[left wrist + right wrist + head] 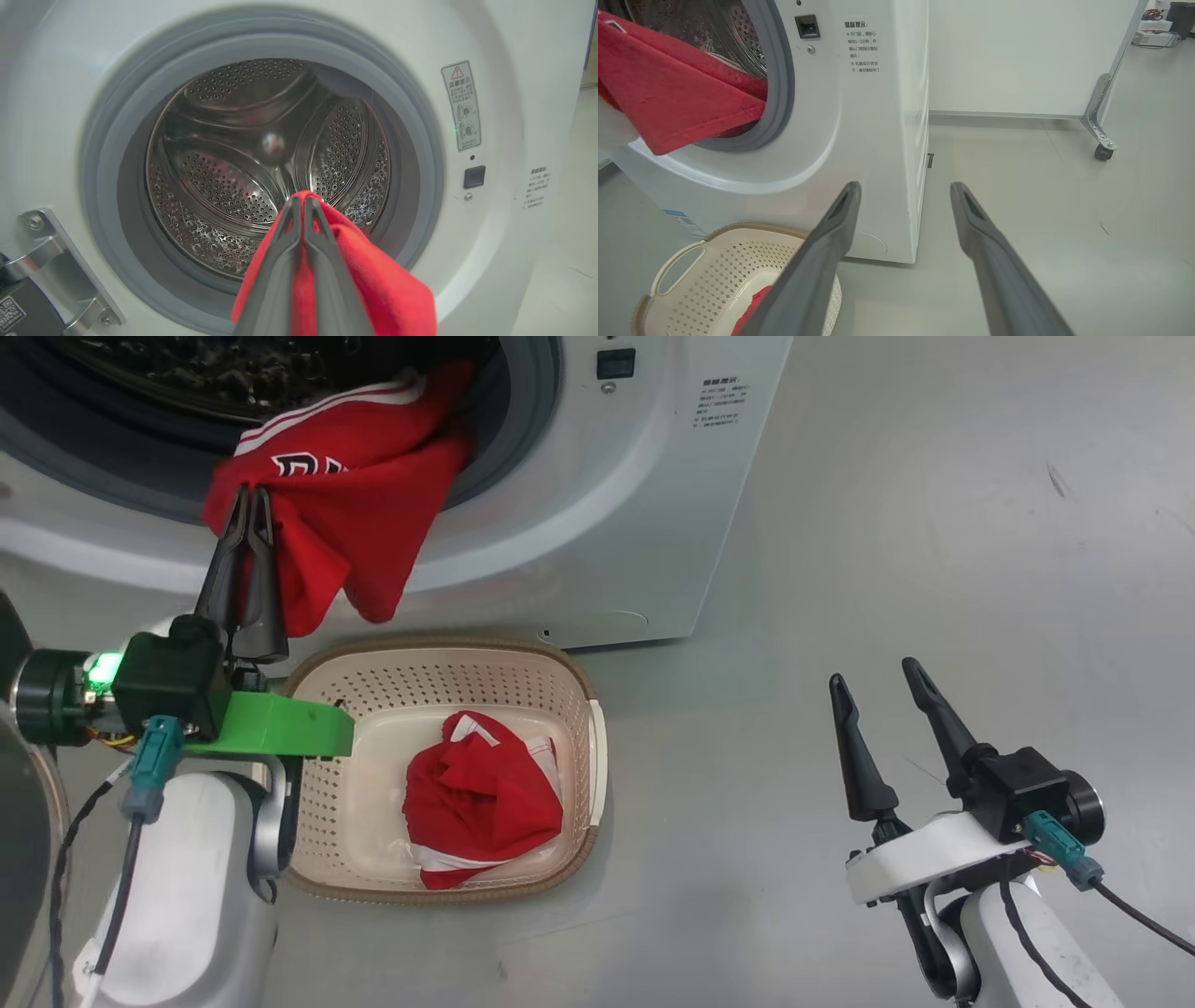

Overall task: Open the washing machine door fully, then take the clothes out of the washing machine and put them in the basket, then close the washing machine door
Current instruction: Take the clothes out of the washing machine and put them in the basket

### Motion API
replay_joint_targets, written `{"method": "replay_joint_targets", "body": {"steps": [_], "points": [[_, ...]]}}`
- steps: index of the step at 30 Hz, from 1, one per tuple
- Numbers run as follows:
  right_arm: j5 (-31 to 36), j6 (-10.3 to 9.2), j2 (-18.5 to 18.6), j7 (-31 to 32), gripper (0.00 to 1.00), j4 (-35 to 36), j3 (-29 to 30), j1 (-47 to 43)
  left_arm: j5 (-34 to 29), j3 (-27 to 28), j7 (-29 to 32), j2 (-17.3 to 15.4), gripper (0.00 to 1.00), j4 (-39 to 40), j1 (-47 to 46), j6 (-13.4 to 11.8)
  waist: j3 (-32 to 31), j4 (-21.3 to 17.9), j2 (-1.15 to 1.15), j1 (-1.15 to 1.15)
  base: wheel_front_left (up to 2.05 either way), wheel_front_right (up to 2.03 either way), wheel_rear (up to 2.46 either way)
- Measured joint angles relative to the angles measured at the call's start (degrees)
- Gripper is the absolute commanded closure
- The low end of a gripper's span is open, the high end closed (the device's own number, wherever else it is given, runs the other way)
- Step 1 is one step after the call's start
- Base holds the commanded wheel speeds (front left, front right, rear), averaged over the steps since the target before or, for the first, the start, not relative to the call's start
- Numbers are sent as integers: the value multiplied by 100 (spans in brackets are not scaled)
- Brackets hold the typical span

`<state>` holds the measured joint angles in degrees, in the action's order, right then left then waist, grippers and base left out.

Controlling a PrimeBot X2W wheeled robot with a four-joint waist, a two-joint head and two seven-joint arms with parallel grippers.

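Hanging half out of the washing machine (644, 476), a red garment (364, 495) with white stripes trails from the steel drum (224, 186) over the grey rubber gasket (416, 177) and down the white front. Its lower corner hangs free, higher than the basket (574, 677). The left gripper (252, 502) pinches this garment near its left edge, with both fingers pressed together on the cloth. Behind the grip, the drum's perforated wall shines. The basket stands on the grey floor (934, 569) just in front of the machine, below the round opening. A red bundle (481, 803) with white panels lies crumpled inside it, toward the right wall. The right gripper (870, 674) hovers over the floor well to the right of the basket, its two fingers spread wide apart and holding nothing
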<state>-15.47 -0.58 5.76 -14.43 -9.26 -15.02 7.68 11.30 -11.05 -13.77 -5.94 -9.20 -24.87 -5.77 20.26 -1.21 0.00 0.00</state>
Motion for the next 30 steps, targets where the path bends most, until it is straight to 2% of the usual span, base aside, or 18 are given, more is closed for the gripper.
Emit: {"method": "replay_joint_targets", "body": {"steps": [6,12,20,30], "points": [[0,0,-11,0,0,49,-43,-3,-83,-16,-42,-22,100,649,299,-24,-98,96,0,0,0,0,0],[0,46,-24,8,0,145,-118,-4,16,-44,187,0,100,728,887,-34,-52,56,0,0,0,0,0],[0,49,-31,9,0,222,-155,1,207,-389,654,113,100,345,1379,-37,110,-38,0,0,0,0,0],[0,53,-49,52,0,341,-234,70,432,-579,1103,167,100,-363,1296,157,434,-196,0,0,0,0,0]]}}
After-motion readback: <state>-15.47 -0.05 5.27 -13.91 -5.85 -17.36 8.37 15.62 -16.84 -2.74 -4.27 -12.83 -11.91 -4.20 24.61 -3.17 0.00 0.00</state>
